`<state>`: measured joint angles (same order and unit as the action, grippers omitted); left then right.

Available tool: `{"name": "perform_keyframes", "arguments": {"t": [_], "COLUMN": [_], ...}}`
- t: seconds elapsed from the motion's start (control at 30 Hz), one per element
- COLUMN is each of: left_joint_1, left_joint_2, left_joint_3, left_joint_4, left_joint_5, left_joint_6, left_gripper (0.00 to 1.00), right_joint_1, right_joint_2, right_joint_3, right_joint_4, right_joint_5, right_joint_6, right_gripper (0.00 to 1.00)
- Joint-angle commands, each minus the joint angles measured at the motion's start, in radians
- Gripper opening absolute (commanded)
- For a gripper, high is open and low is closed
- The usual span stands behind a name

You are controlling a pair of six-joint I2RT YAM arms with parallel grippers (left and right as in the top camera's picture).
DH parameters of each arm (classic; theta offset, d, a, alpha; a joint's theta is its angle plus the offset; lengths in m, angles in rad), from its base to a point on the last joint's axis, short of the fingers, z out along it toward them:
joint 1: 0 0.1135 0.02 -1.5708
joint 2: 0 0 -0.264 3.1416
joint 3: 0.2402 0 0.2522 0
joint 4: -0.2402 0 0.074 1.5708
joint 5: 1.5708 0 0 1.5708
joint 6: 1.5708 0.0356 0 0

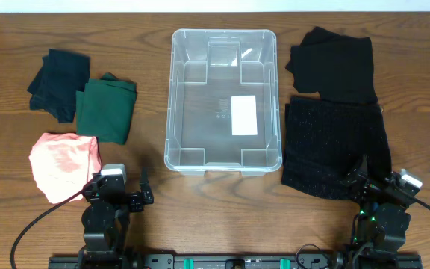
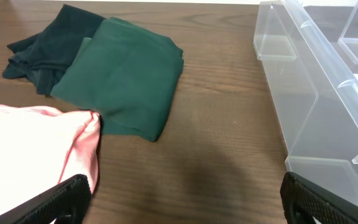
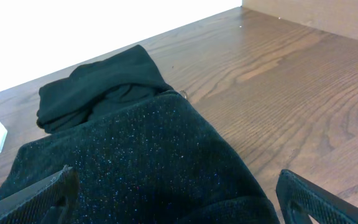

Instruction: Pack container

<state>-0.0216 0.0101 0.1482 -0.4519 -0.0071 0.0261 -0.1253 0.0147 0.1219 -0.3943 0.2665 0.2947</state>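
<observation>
Two claws, both spread wide and holding nothing. The left gripper (image 2: 185,202) sits low over the table (image 1: 148,232), with a pink garment (image 2: 36,143) at one fingertip. The right gripper (image 3: 179,202) hangs right above the near end of a black speckled knit (image 3: 135,162). Past the pink piece lie a folded green garment (image 2: 126,78) and a darker teal one (image 2: 48,46) that it partly overlaps. Beyond the knit sits a plain black garment (image 3: 98,87). Between the two piles, mid-table, stands the container (image 1: 222,31), open-topped and empty but for the white label on its floor. The layout likely gives each arm its own pile and both an easy reach to the bin. Packing looks not yet begun.
</observation>
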Motion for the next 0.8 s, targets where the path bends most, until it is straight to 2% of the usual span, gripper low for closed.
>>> {"name": "perform_keyframes", "arguments": {"t": [0.0, 0.77], "left_joint_1": [0.003, 0.003], "left_joint_2": [-0.006, -0.006], "left_joint_3": [-0.018, -0.018], "left_joint_4": [-0.002, -0.002], "left_joint_5": [-0.001, -0.001], "left_joint_6": [-0.005, -0.005], "left_gripper": [0.98, 0.98], "right_joint_1": [0.005, 0.005], "right_joint_2": [-0.008, -0.008], "right_joint_3": [-0.005, -0.005], "right_joint_4": [0.001, 0.005], "right_joint_5": [0.014, 0.009], "right_joint_6": [-0.015, 0.006], "right_gripper": [0.99, 0.99]}}
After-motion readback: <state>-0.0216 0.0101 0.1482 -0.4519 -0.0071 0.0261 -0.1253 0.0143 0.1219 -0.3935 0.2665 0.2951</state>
